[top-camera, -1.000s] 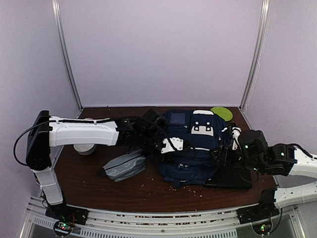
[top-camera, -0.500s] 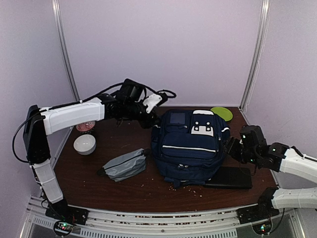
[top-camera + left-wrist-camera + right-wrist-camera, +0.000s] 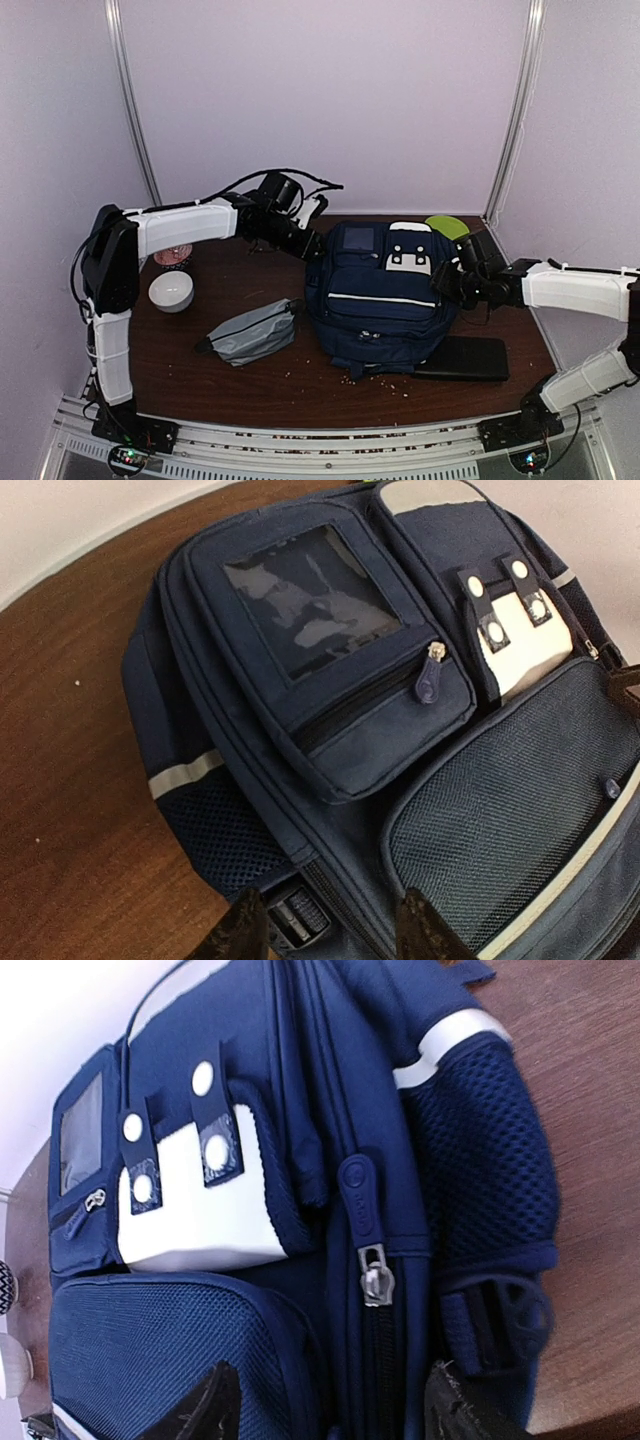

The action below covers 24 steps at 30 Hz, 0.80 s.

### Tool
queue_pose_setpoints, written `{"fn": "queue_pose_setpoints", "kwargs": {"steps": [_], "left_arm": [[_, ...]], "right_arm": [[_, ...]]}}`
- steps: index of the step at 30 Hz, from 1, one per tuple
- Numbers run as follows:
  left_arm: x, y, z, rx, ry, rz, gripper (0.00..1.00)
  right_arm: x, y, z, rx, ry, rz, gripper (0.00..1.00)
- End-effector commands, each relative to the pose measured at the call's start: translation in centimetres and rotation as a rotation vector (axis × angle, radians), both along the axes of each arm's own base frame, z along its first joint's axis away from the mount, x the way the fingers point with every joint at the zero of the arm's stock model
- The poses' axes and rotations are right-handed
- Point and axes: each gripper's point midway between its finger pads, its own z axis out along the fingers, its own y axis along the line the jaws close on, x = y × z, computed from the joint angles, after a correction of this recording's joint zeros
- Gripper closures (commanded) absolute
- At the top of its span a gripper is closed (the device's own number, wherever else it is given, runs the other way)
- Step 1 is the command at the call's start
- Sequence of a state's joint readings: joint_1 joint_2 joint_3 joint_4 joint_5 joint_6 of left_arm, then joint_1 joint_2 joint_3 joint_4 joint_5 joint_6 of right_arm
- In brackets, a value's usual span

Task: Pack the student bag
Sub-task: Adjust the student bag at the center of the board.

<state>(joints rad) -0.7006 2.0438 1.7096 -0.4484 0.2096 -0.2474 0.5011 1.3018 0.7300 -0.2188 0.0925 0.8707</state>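
Note:
The student bag (image 3: 385, 295) lies flat on the middle of the brown table, a navy backpack with white stripes and white buckle patches. My left gripper (image 3: 307, 243) hovers at its back-left corner. In the left wrist view the left gripper (image 3: 330, 935) is open, its fingertips (image 3: 243, 932) either side of the side zip and a black buckle (image 3: 297, 917). My right gripper (image 3: 448, 285) is against the bag's right side. Seen from the right wrist, the right gripper (image 3: 335, 1412) is open astride the main zip, just below the silver zip pull (image 3: 374, 1276).
A grey pouch (image 3: 250, 333) lies left of the bag. A flat black case (image 3: 466, 358) lies at its right front. A white bowl (image 3: 171, 291) and a patterned bowl (image 3: 172, 255) stand at the left. A green disc (image 3: 447, 227) sits at the back right. Crumbs dot the table front.
My left arm swung off the bag to its back-left corner. The bag stayed flat. My right gripper moved in against the bag's right side.

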Motion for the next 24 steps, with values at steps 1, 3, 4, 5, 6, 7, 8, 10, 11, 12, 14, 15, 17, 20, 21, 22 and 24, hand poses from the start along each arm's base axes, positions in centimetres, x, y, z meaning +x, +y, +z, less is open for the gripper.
{"fn": "queue_pose_setpoints", "kwargs": {"steps": [1, 3, 4, 5, 6, 7, 8, 10, 11, 12, 14, 15, 17, 20, 21, 22, 24], "left_arm": [[-0.1, -1.6, 1.0, -0.099, 0.068, 0.014, 0.25], [-0.1, -1.7, 0.4, -0.097, 0.090, 0.020, 0.24], [-0.1, -1.8, 0.1, -0.095, 0.102, 0.022, 0.24], [-0.3, -1.9, -0.3, -0.097, 0.119, 0.016, 0.24], [-0.4, -2.0, -0.8, -0.095, 0.134, 0.017, 0.24], [-0.4, -2.0, -1.2, -0.090, 0.150, 0.024, 0.24], [-0.4, -1.9, -1.9, -0.081, 0.163, 0.032, 0.24], [-0.4, -1.8, -3.1, -0.058, 0.189, 0.042, 0.24], [-0.5, -1.7, -3.6, -0.051, 0.203, 0.045, 0.24], [-0.6, -1.7, -4.1, -0.046, 0.214, 0.048, 0.24], [-0.5, -1.5, -5.0, -0.027, 0.227, 0.068, 0.24], [-0.4, -1.4, -5.2, -0.022, 0.229, 0.073, 0.23], [-0.4, -1.4, -5.4, -0.024, 0.230, 0.076, 0.24], [-0.5, -1.9, -5.4, -0.041, 0.241, 0.061, 0.30], [-0.5, -2.0, -5.4, -0.045, 0.245, 0.059, 0.36], [-0.6, -1.9, -5.4, -0.047, 0.248, 0.060, 0.45], [-0.8, -1.7, -5.1, -0.067, 0.242, 0.070, 0.67]], "right_arm": [[1.3, 1.2, 0.1, 0.019, 0.007, 0.039, 0.38], [1.6, 1.6, -0.3, 0.025, 0.020, 0.048, 0.39], [1.7, 1.8, -0.4, 0.029, 0.027, 0.056, 0.40], [1.8, 2.0, -0.5, 0.030, 0.032, 0.061, 0.42], [1.8, 2.3, -0.7, 0.032, 0.038, 0.070, 0.43], [1.9, 2.5, -0.8, 0.037, 0.043, 0.078, 0.46], [2.0, 2.6, -1.0, 0.040, 0.047, 0.082, 0.50], [2.1, 3.3, -1.1, 0.057, 0.051, 0.106, 0.59], [2.1, 3.6, -1.1, 0.065, 0.052, 0.119, 0.63], [2.2, 3.9, -1.1, 0.071, 0.051, 0.131, 0.70], [2.3, 4.3, -1.0, 0.073, 0.051, 0.156, 0.80], [2.3, 4.5, -0.8, 0.073, 0.048, 0.171, 0.87], [2.5, 4.9, -0.3, 0.072, 0.033, 0.203, 1.00], [2.9, 6.0, 1.0, 0.073, 0.000, 0.273, 1.00], [3.2, 6.4, 1.8, 0.074, -0.019, 0.296, 1.00], [3.4, 6.9, 2.6, 0.078, -0.037, 0.322, 1.00], [3.8, 7.9, 4.3, 0.080, -0.079, 0.368, 1.00]]}}
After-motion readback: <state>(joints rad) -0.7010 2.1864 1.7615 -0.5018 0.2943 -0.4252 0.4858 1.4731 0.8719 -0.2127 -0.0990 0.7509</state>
